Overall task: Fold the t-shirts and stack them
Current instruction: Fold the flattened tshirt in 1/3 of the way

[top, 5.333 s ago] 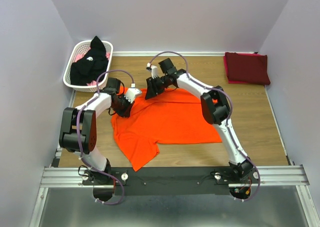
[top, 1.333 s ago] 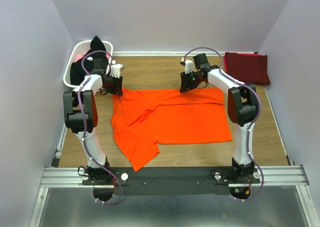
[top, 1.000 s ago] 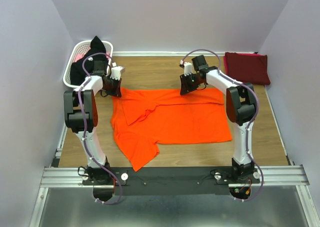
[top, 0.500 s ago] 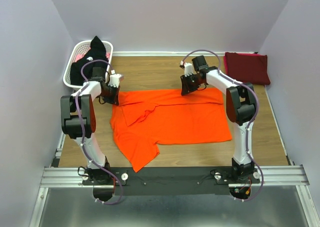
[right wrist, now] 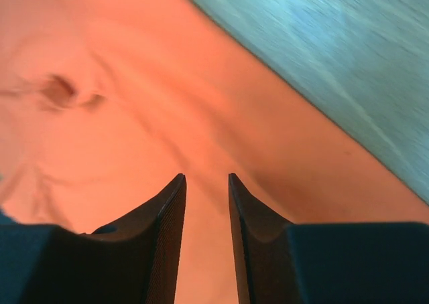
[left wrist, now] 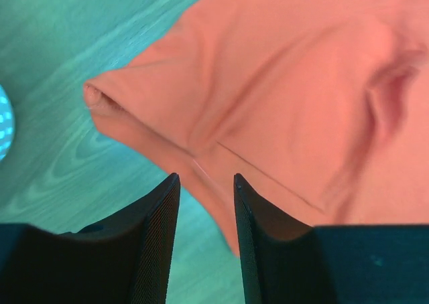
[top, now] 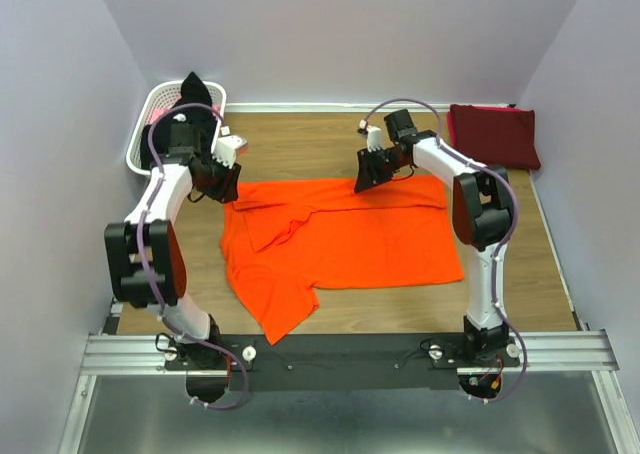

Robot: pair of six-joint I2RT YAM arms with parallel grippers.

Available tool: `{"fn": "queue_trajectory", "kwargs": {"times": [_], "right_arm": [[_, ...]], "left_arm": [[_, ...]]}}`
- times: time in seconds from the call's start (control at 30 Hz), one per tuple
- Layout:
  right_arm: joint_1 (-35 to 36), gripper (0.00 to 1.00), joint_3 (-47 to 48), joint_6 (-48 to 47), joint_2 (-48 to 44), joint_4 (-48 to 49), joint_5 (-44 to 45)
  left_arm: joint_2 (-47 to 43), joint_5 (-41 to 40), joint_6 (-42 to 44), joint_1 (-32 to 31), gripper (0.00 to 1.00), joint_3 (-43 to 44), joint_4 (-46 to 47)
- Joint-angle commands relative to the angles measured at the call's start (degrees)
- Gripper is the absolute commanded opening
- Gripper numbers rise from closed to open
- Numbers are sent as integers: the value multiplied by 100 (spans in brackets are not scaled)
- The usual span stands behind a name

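The bright orange t-shirt [top: 350, 239] lies spread on the wooden table, with its left part creased and a flap hanging toward the near edge. My left gripper [top: 222, 182] is open over the shirt's far left corner. In the left wrist view [left wrist: 206, 178] cloth and bare table show below the gap between the jaws, which hold nothing. My right gripper [top: 362, 179] is open over the shirt's far edge. In the right wrist view [right wrist: 206, 177] orange cloth [right wrist: 134, 83] lies under empty jaws. The maroon t-shirt [top: 492, 136] lies folded at the far right. The black t-shirt [top: 182, 124] sits bunched in the basket.
The white slotted basket [top: 140, 146] stands at the far left corner, close to my left arm. Walls close in the table on the left, back and right. Bare wood shows behind the orange shirt and to its right.
My left arm has swung its elbow outward to the left, its gripper staying by the shirt's far left corner. My right gripper has shifted to the right. The orange shirt stays spread.
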Motion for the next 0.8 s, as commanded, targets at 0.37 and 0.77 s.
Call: {"fn": "queue_trajectory", "kwargs": {"times": [0.37, 0.77], "right_arm": [[1107, 43, 846, 923, 250, -98, -895], [1284, 47, 926, 923, 479, -107, -446]], "left_arm": [[-1500, -69, 1238, -1623, 48, -2121, 272], [-859, -597, 720, -2714, 56, -1954, 1108]]}}
